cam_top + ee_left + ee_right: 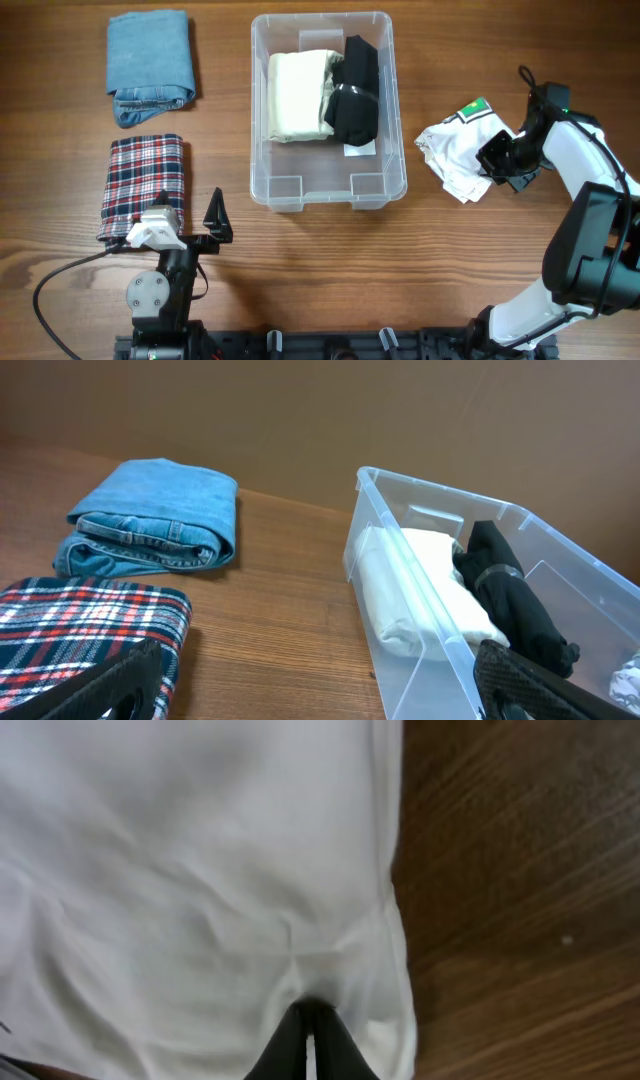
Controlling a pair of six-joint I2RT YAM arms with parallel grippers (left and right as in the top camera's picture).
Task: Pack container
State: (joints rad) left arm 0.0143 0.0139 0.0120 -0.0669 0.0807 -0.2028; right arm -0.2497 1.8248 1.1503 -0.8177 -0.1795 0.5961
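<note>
The clear container (325, 188) stands at the table's middle and holds a cream folded garment (297, 95) and a black rolled garment (356, 88). It also shows in the left wrist view (420, 650). A white garment (455, 145) with a green patch lies crumpled right of the container. My right gripper (500, 158) is shut on the white garment's edge (200, 890), fingers pinched together (312, 1020). My left gripper (200, 225) is open and empty, near the front, between the plaid garment and the container (320, 695).
A folded plaid shirt (145, 185) lies at the left, beside my left arm. Folded blue jeans (150, 65) lie at the far left back; they also show in the left wrist view (155, 520).
</note>
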